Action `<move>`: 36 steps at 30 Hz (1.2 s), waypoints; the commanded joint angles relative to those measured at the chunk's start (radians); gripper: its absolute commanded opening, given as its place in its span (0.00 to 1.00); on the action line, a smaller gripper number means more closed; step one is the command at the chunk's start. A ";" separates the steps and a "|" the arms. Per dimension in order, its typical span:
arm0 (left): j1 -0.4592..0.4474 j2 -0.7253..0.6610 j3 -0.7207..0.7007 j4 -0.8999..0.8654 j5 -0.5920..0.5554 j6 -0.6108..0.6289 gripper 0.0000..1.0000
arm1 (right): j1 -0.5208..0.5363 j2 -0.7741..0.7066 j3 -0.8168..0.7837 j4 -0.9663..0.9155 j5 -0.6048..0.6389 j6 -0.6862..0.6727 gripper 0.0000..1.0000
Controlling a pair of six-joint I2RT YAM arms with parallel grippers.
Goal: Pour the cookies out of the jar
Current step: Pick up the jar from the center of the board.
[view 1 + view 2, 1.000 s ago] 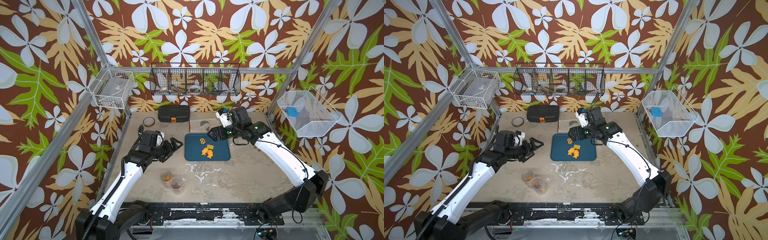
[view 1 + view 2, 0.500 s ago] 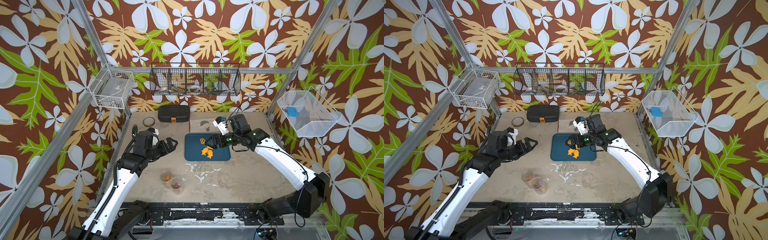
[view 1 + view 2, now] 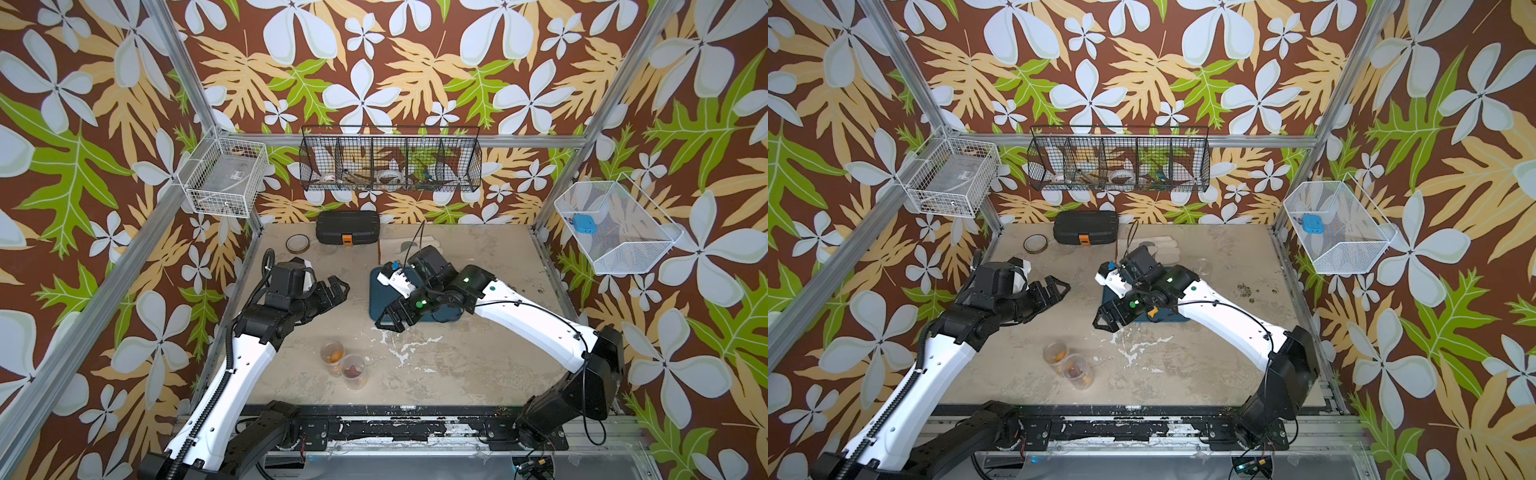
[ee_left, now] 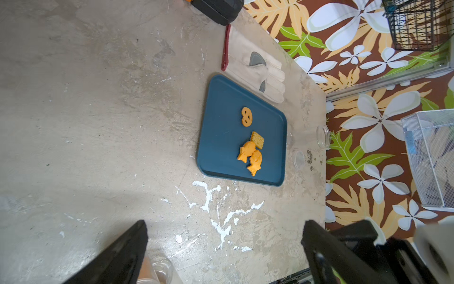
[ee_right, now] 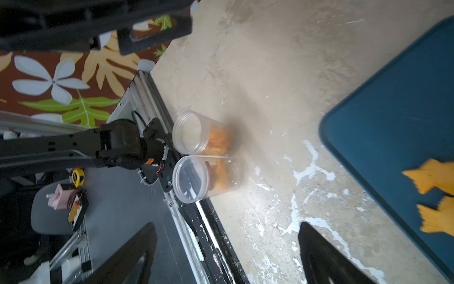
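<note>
Landmark: blue tray (image 4: 221,118), mid-table.

Well left of the tray: my left gripper (image 3: 338,289) hangs above bare tabletop, jaws spread as wide as they go, nothing between them.

Left of the tray and nearer my side: two clear jars stand touching each other. The open-mouthed jar (image 5: 194,132) shows its threaded rim and has orange cookies (image 5: 217,140) at the bottom. The second jar (image 5: 191,179) holds brown and orange pieces. It looks capped, but I can't confirm.

At the tray's near-left corner: my right gripper (image 3: 388,324) hovers with its jaws parted and empty. Its wrist view shows only table, its front rail and the floor between the fingers (image 5: 137,250).

On the tray, far half: a pretzel (image 4: 247,116) lies alone. Nearer me, a square cracker (image 4: 258,139) touches a fish (image 4: 246,151), which overlaps a second fish (image 4: 255,162).

Just right of the tray: a loose clear lid (image 4: 299,159), and a third jar (image 4: 323,136) beyond it.

Behind the tray: a pale work glove (image 4: 255,71).
</note>
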 commanded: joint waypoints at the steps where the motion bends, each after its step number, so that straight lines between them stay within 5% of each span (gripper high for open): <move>1: 0.005 -0.022 -0.007 -0.050 -0.054 0.005 1.00 | 0.063 0.021 0.026 -0.016 0.032 -0.021 0.91; 5: 0.009 -0.060 -0.022 -0.097 -0.133 -0.035 1.00 | 0.146 0.066 0.058 -0.055 0.069 -0.044 1.00; 16: 0.018 -0.141 -0.090 -0.169 -0.209 -0.133 1.00 | 0.343 0.148 0.080 -0.092 0.247 -0.117 1.00; 36: 0.017 -0.214 -0.111 -0.240 -0.235 -0.155 1.00 | 0.377 0.247 0.086 -0.018 0.324 -0.078 0.96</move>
